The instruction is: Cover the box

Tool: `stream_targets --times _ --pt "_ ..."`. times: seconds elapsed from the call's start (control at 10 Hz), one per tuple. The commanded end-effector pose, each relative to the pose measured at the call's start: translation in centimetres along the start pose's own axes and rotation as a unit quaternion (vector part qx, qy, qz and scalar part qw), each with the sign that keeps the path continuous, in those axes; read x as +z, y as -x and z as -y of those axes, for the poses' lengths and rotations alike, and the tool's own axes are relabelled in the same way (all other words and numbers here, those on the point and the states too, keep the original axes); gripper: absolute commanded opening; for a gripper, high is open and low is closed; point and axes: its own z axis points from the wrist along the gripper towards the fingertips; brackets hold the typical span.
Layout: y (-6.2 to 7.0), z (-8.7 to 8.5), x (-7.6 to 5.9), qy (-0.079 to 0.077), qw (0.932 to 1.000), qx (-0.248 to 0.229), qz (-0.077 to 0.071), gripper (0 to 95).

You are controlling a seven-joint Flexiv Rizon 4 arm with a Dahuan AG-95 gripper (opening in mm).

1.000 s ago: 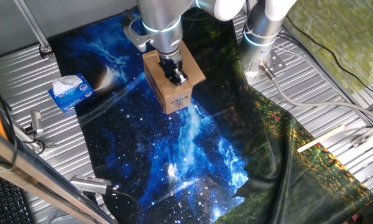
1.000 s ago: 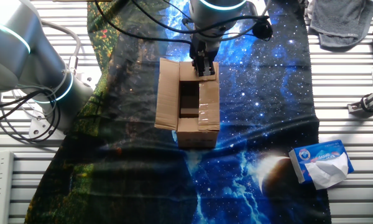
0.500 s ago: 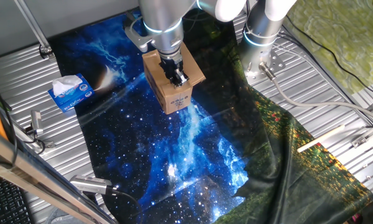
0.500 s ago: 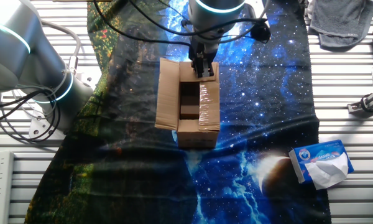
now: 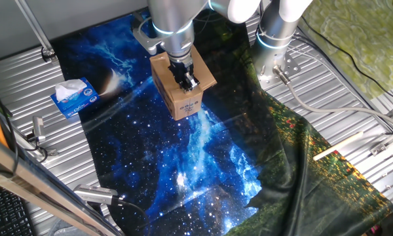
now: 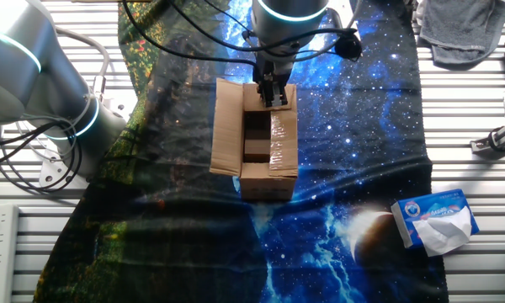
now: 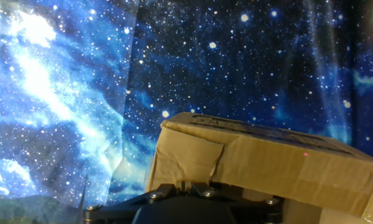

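Over the last second the gripper (image 6: pixel 274 94) has barely moved, staying at the box's end farthest from the tissue box (image 6: pixel 435 220). In the other fixed view the taped flap (image 6: pixel 282 139) under the gripper now lies slightly lower over the box's opening than before. In one fixed view the gripper (image 5: pixel 187 81) sits a touch lower against the box (image 5: pixel 182 86).

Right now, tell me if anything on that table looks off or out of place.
Nothing is spilled or damaged. The box stands upright but only half covered: one taped flap lies over the top, the opposite flap stands out to the side, leaving a dark opening. The end effector is at the box's far edge.
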Motion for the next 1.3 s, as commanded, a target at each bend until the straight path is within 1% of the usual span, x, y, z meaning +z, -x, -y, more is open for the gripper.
stream_targets --times 0.1,0.3,0.6,0.9,1.1,1.3 --pt "0.0 0.0 0.2 -0.001 1.0 0.0 0.001 0.0" --pt "0.0 0.0 0.1 -0.002 1.0 -0.004 0.001 0.0" --pt "-0.1 -0.1 -1.1 -0.009 0.9999 -0.009 -0.003 0.0" --pt "0.0 -0.1 -1.4 -0.009 0.9999 -0.01 -0.002 0.0" --pt "-0.2 -0.1 -1.8 -0.009 0.9999 -0.009 -0.002 0.0" --pt "-0.5 -0.4 -2.5 -0.012 0.9999 -0.009 -0.004 0.0"
